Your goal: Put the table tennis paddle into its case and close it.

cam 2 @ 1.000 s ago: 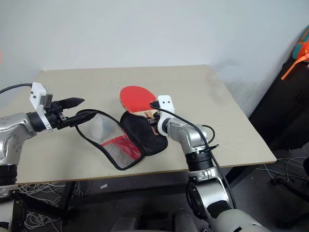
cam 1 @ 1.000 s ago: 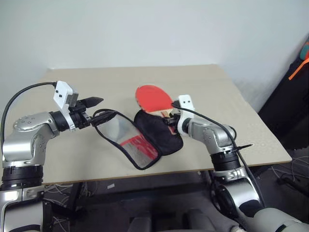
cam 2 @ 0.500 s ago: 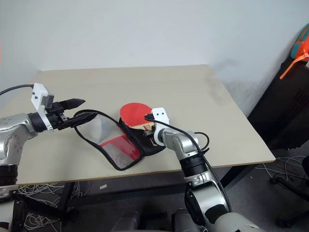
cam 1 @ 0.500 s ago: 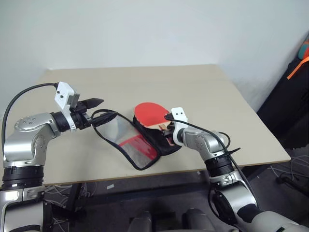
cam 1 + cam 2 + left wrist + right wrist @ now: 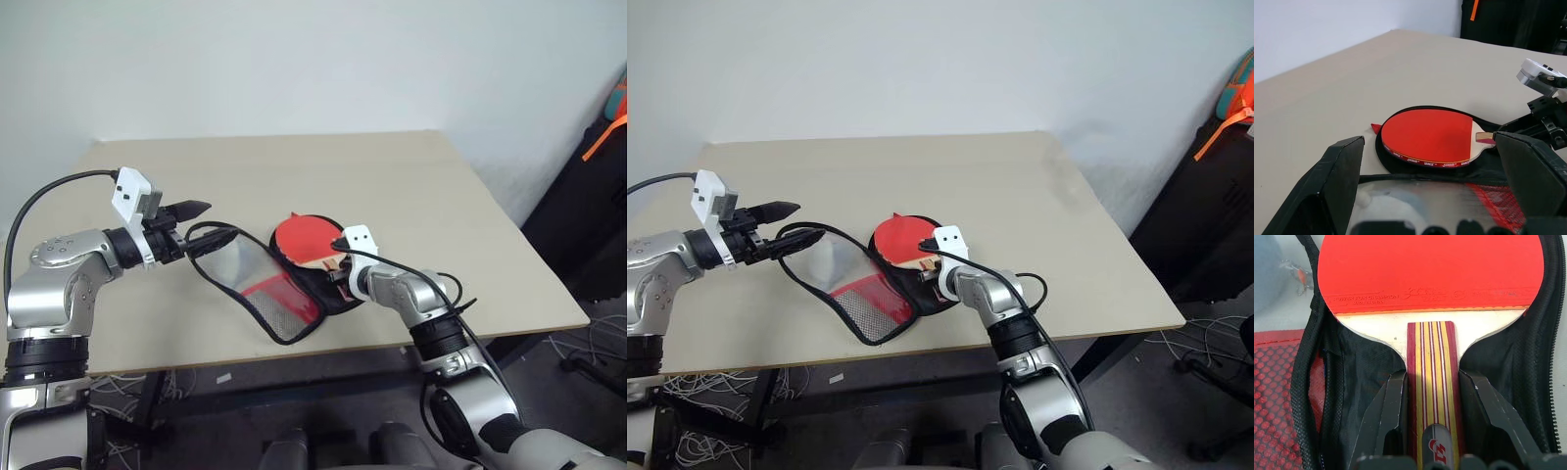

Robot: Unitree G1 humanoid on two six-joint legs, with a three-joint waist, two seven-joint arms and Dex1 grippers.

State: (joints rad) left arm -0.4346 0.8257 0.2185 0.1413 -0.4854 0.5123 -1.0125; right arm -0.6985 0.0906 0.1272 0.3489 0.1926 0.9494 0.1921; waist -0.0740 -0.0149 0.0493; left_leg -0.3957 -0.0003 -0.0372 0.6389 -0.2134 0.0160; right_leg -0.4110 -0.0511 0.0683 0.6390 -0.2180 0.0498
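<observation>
The case (image 5: 283,295) lies unzipped on the table (image 5: 441,196), with its red mesh flap lifted toward my left side. The flap's black rim hangs on the lower finger of my left gripper (image 5: 201,223), whose jaws stand wide open. The table tennis paddle (image 5: 306,238) rests red face up on the case's black lined half (image 5: 336,291). My right gripper (image 5: 339,271) is shut on its striped wooden handle (image 5: 1430,362), a finger (image 5: 1393,401) pressing on each side. In the left wrist view the paddle (image 5: 1430,134) lies just beyond the flap.
The case sits near the table's front edge (image 5: 343,348). A dark bag with an orange strap (image 5: 605,137) stands off the table's right side. Cables (image 5: 118,382) hang below the table. Bare tabletop stretches behind and to the right.
My right gripper has sunk and drawn the paddle nearer, down onto the case's black half. The left gripper and the raised flap have stayed still.
</observation>
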